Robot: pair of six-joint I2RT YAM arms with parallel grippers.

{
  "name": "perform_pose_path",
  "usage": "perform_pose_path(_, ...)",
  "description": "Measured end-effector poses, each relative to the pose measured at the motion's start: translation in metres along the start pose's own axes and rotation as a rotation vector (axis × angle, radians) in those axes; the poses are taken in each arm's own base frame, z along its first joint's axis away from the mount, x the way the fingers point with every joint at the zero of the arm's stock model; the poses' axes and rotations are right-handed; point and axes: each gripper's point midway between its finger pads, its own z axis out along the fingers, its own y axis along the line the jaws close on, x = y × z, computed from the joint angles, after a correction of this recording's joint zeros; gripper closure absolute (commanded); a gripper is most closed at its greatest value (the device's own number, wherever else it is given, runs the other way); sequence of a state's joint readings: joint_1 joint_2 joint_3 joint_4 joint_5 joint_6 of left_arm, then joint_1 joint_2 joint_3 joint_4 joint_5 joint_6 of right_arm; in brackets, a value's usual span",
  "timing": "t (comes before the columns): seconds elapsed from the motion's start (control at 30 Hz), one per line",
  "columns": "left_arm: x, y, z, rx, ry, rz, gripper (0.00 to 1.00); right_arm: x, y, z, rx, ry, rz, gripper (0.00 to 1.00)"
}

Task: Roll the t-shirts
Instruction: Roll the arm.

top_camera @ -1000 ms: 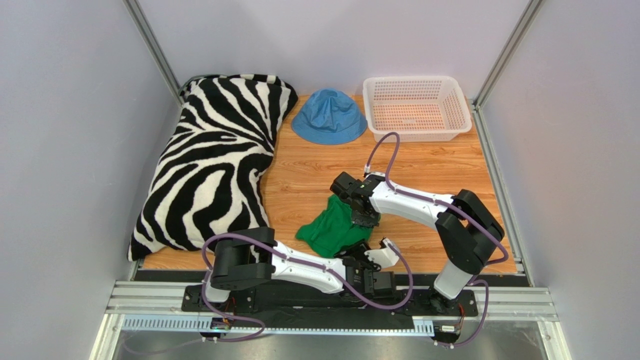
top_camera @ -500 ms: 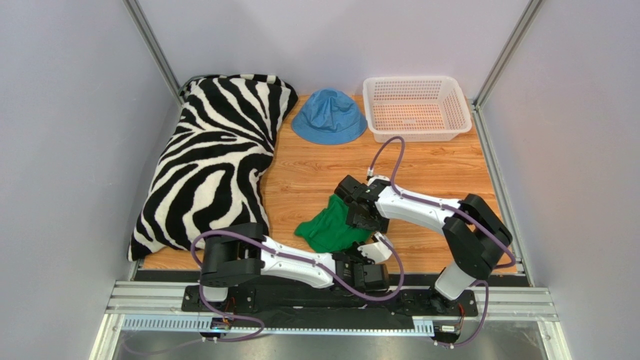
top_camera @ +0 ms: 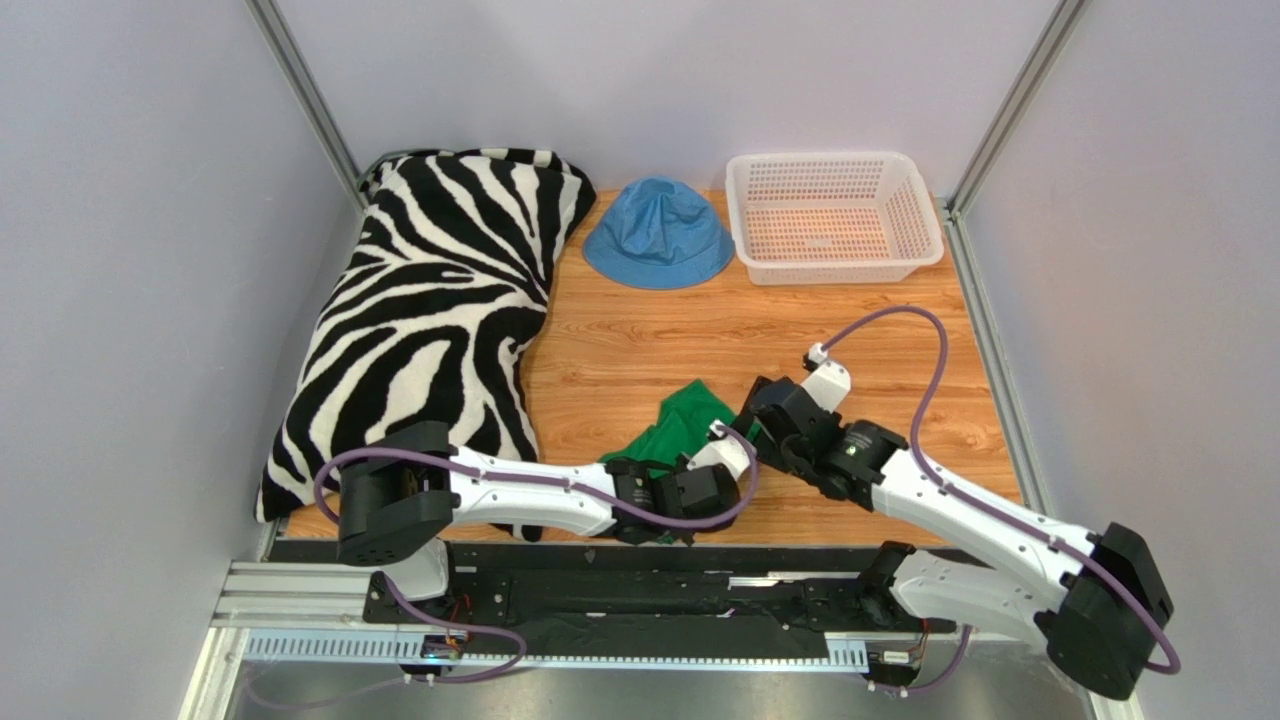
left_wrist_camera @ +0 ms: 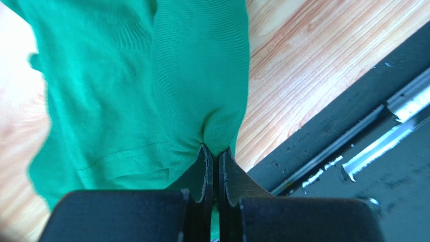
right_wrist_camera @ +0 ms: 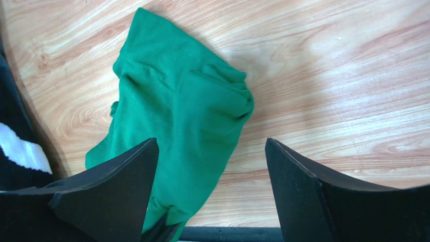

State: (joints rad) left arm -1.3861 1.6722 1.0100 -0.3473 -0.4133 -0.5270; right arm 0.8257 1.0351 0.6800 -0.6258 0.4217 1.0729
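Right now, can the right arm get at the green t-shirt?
Probably yes: the right pincer hangs open beside the green t-shirt, nothing between them; the left pincer pinches only its near edge.

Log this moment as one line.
left gripper: shut on t-shirt edge | right gripper: open, holding nothing | t-shirt: crumpled, not rolled

Both arms, the left arm (top_camera: 526,492) and the right arm (top_camera: 962,518), wear white link shells between black joint housings, each trailing 1 looping purple cable (top_camera: 899,311), and the right gripper's (right_wrist_camera: 210,146) 2 fingers (right_wrist_camera: 101,191) are matte black, blunt wedges.
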Motion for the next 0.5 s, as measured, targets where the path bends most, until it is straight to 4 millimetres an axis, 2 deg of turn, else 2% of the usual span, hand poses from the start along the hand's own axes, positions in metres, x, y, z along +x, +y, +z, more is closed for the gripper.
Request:
perform_pose_path(0.2,0.002,0.012,-0.001,0.156,0.042,-0.185,1.0,0.009,-0.014,0.004,-0.06,-0.031,0.044,0.22)
perform_pose_path(0.5,0.002,0.019,0.003,0.329,0.098,-0.374,1.0,0.016,-0.002,0.013,-0.134,-0.022,0.08,0.23)
